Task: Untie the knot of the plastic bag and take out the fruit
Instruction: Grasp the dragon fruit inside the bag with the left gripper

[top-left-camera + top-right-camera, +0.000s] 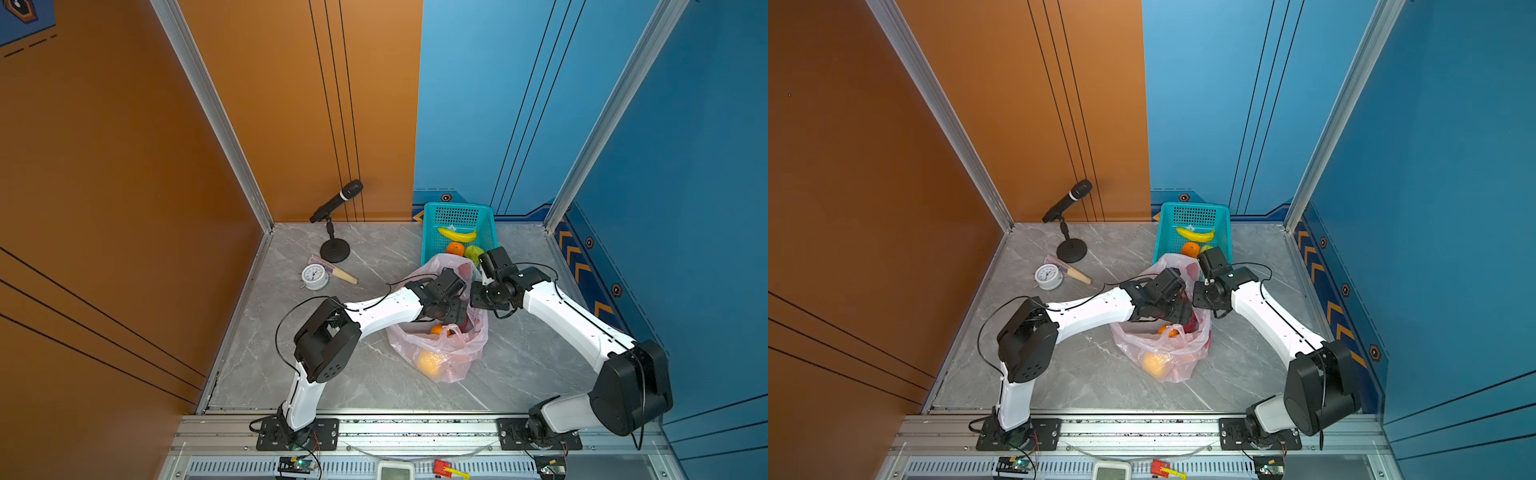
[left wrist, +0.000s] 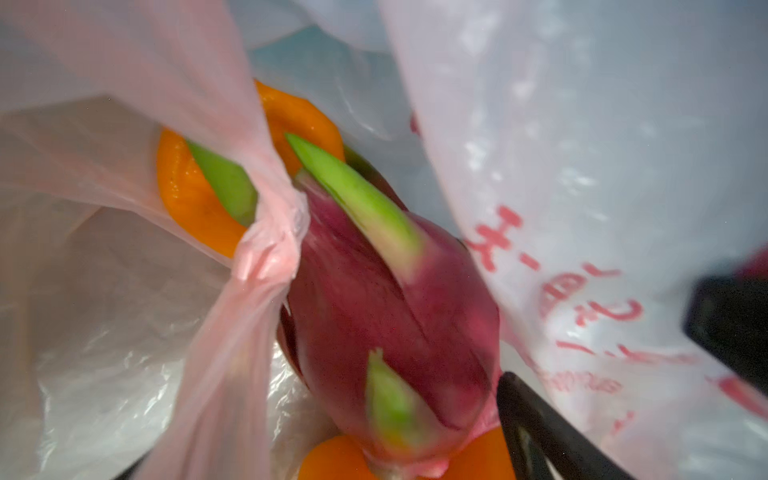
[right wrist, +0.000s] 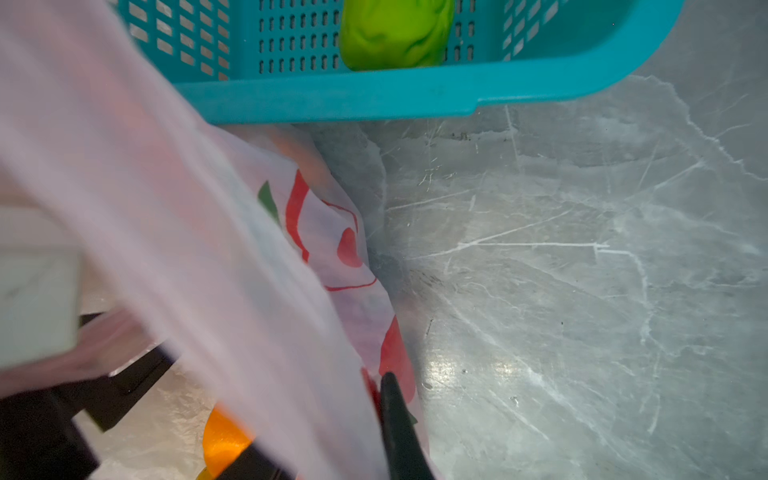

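Okay, counter (image 1: 519, 365): grey marble, sitting between orange wall (image 1: 124, 166) and blue wall (image 1: 685, 166).
plastic bag (image 1: 440, 353): lying mid-counter, mouth gaping, just beside teal basket (image 1: 432, 232).
left pincer (image 1: 459, 321): standing wide inside bag, straddling dragon fruit (image 2: 386, 299).
right pincer (image 3: 384, 386): clenching the bag's film.

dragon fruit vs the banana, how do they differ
Colour: the dragon fruit is magenta with green scales; the banana is plain yellow. Shape: the dragon fruit is a plump oval, the banana long and curved. Place: the dragon fruit sits inside the plastic bag, the banana lies in the teal basket. Both are fruit.
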